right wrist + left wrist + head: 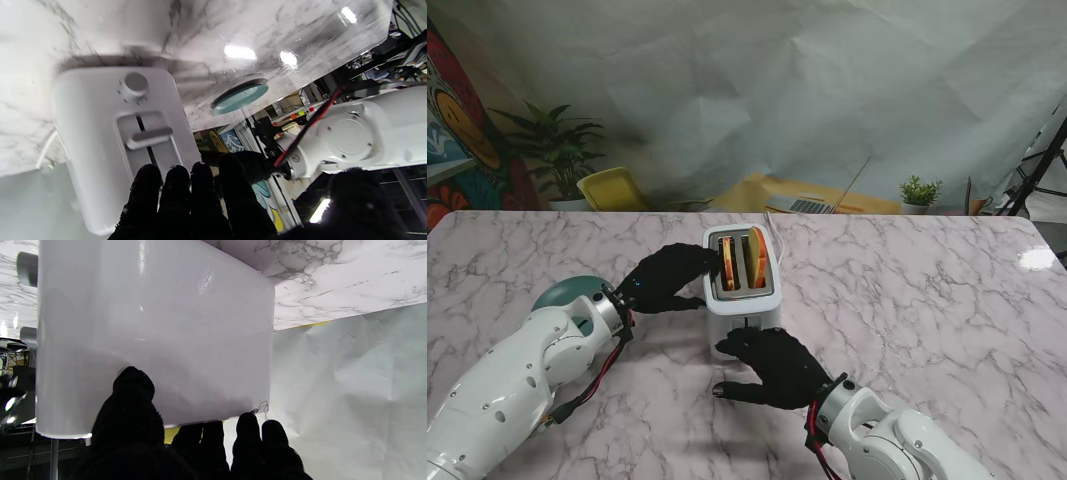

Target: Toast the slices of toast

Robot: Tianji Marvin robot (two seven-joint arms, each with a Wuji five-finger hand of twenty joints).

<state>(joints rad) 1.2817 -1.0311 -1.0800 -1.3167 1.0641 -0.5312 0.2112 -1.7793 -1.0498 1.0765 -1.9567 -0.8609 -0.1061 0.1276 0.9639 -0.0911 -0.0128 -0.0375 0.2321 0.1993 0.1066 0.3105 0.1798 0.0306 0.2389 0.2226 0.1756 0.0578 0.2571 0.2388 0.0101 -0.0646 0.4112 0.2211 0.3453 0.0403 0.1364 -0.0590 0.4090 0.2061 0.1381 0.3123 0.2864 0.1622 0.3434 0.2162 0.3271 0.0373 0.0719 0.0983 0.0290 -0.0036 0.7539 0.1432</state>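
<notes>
Landmark: one white toaster [743, 290], standing mid-table on the marble table [927, 300].
Plate: one teal plate [567, 292], well left of the toaster, partly hidden behind the left arm.
Left hand [667, 278]: black-gloved, pressed against the toaster's left wall; fingertips [247, 421] curl over the top edge, thumb flat on the side panel in the left wrist view. It braces the body rather than lifting it.
Toast slices: two, count them, toast slices [741, 262], one in each of the two slots, standing on edge, tops poking just proud of the toaster's rim.
Lever: one grey lever [151, 135] on the toaster's near face, with one round knob [135, 82] on the same face.
Right hand [772, 362]: black-gloved, just nearer to me than the toaster, fingers together and reaching at the near face; holding nothing, and contact with the lever I cannot tell.
</notes>
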